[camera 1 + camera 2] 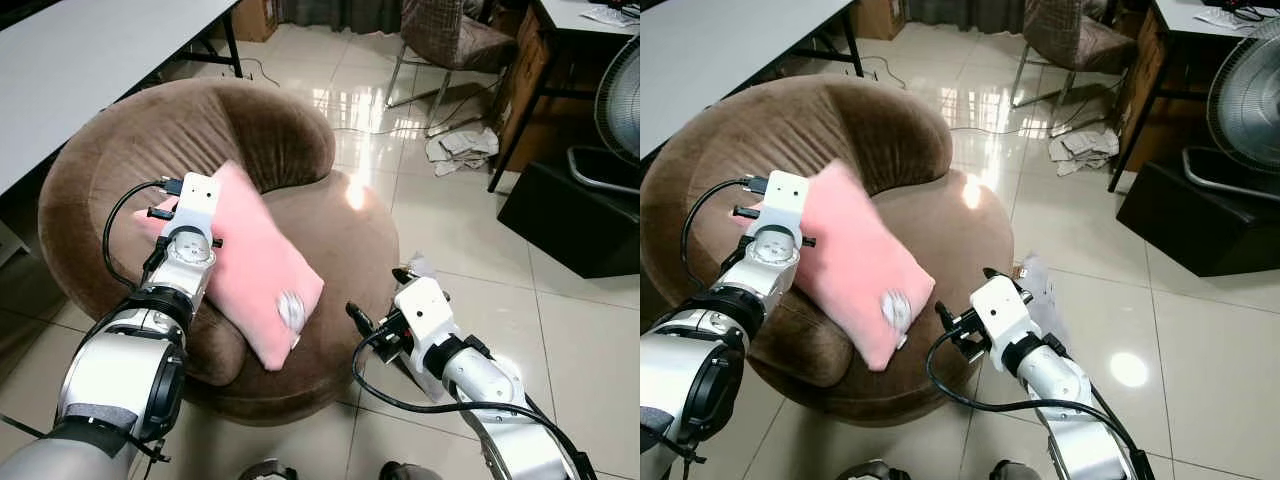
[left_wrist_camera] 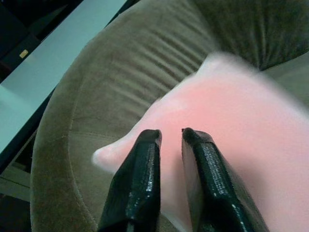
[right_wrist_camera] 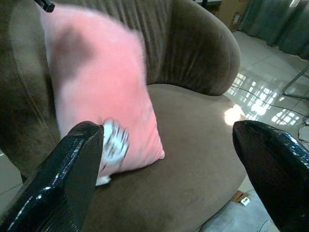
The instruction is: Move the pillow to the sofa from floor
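The pink pillow (image 1: 255, 265) lies tilted on the round brown sofa (image 1: 180, 130), leaning over its left armrest with a white patch (image 1: 290, 310) near its lower corner. It looks blurred in both wrist views. My left gripper (image 2: 170, 133) hovers at the pillow's upper corner (image 2: 111, 154), its fingers close together with nothing between them. My right gripper (image 1: 378, 295) stands wide open at the sofa's front right edge, facing the pillow (image 3: 96, 72) and clear of it.
A white table (image 1: 90, 50) runs along the left behind the sofa. On the tiled floor to the right are a black box (image 1: 570, 215), a fan (image 1: 620, 100), crumpled paper (image 1: 460, 150) and a chair (image 1: 450, 40) further back.
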You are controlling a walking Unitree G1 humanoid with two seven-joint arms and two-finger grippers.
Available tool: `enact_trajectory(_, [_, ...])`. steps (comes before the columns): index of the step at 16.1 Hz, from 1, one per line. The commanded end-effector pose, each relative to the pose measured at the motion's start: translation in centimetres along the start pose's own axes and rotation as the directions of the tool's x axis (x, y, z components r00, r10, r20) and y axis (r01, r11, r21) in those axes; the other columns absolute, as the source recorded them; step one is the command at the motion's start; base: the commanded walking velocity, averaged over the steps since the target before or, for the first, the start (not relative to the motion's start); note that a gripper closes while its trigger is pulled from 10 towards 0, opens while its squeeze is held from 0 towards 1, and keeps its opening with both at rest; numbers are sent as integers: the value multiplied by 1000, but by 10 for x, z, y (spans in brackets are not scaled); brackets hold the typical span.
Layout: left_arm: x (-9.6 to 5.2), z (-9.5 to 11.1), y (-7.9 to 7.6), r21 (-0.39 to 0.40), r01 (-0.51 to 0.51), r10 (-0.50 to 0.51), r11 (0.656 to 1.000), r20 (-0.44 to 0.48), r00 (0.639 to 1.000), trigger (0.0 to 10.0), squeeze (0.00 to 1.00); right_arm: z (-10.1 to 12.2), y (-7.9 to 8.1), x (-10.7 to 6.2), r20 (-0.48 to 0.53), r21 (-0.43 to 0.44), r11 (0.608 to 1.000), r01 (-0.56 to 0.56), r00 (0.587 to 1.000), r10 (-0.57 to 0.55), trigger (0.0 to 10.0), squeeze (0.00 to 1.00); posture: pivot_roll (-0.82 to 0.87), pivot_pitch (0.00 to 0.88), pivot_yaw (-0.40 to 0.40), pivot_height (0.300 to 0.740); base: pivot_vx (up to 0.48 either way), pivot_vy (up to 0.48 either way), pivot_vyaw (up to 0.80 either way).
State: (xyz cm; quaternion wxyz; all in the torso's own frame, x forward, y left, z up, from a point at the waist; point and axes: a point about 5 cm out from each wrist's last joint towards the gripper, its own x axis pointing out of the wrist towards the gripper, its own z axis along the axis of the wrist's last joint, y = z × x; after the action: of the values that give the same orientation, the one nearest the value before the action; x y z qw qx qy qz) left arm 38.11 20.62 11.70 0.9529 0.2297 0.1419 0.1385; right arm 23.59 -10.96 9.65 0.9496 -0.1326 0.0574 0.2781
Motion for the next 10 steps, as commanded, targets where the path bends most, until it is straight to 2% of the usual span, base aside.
enact_trajectory(1, [0, -4, -1, -10, 15, -15, 1000, -16, 1000, 10000, 1000, -1, 3, 1, -4, 11, 1000, -11, 1000, 11, 10000, 0, -68, 88, 88, 740, 0, 0, 0])
enact_trajectory(3, [0, 1, -1, -15, 11, -11, 1000, -3, 1000, 10000, 1000, -1, 2, -1, 0, 17, 1000, -8, 1000, 8, 10000, 0, -68, 86, 88, 740, 0, 0, 0])
enact_trajectory(5, [2, 13, 3, -34, -4, 6, 999, 67, 998, 10000, 1000, -2, -1, -2, 2, 24, 1000, -2, 1000, 1, 10000, 0, -68, 85, 88, 740, 0, 0, 0])
enact_trajectory(6, [2, 22, 2, -94, 39, -28, 995, 114, 993, 10000, 1000, -4, -2, -2, 2, 24, 1000, 9, 1000, -9, 10000, 0, -64, 77, 92, 740, 0, 0, 0])
enact_trajectory(7, [1, 25, 0, -145, 91, -70, 985, 144, 987, 10000, 0, -4, -3, -2, 1, 21, 1000, 21, 1000, -21, 10000, 0, -63, 74, 94, 740, 0, 0, 0])
enact_trajectory(8, [0, 29, -3, -197, 177, -138, 964, 196, 971, 10000, 0, -6, -5, -3, -2, 16, 999, 43, 999, -43, 10000, 0, -58, 65, 90, 740, 0, 0, 0])
enact_trajectory(10, [-12, 22, -12, -253, 381, -288, 889, 337, 896, 10000, 0, -11, -10, -3, -10, 10, 992, 126, 992, -126, 10000, 0, -43, 55, 72, 740, 0, 0, 0])
